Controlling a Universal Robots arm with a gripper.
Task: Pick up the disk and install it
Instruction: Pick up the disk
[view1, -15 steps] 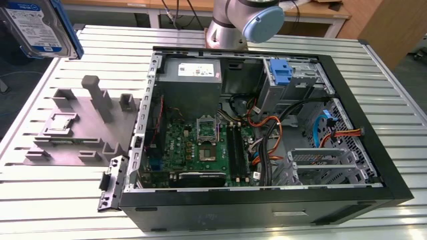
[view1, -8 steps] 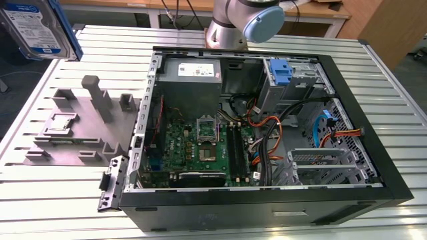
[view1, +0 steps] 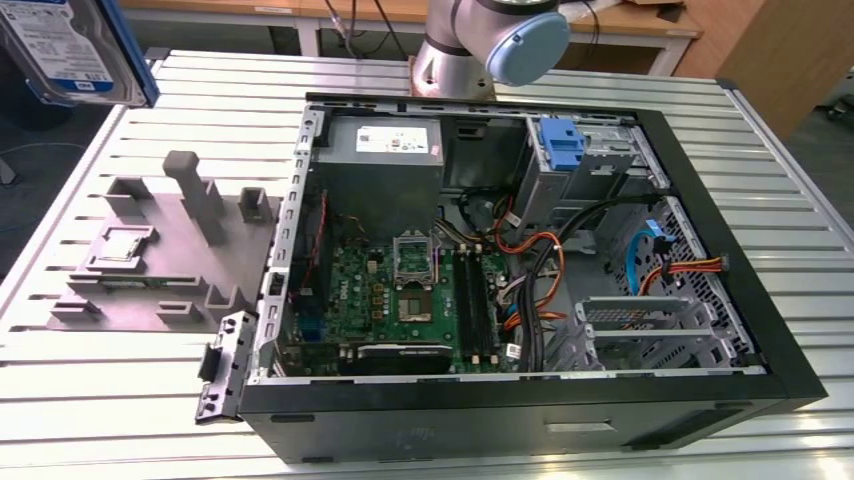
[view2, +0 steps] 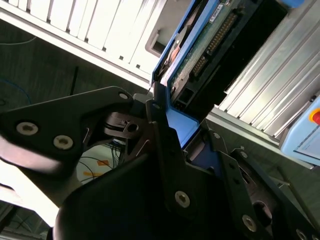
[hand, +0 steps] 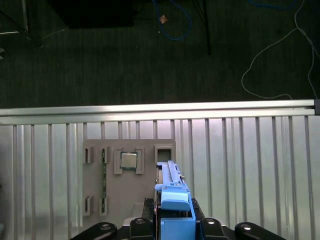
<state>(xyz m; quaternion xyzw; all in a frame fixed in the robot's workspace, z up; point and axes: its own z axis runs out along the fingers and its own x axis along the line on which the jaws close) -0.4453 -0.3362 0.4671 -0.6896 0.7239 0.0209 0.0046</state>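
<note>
There is one disk (view1: 74, 45). There is one open computer case (view1: 441, 430), and inside it one power supply (view1: 380, 150), one motherboard (view1: 387, 290) and one bare blue bracket (view1: 562, 148). There is one grey holder block (view1: 147, 260) with one processor chip (hand: 128, 160) on it. There is also one robot arm (view1: 494, 40) and one bench (view1: 134, 420).

Your exterior view looks down at a slant on the computer case (view1: 507, 420) and the grey holder (view1: 147, 280). Your first wrist view looks straight down on this same holder (hand: 130, 195) from well above. Your second wrist view sits close against the gripper (view2: 182, 127) and the disk (view2: 210, 45).
</note>
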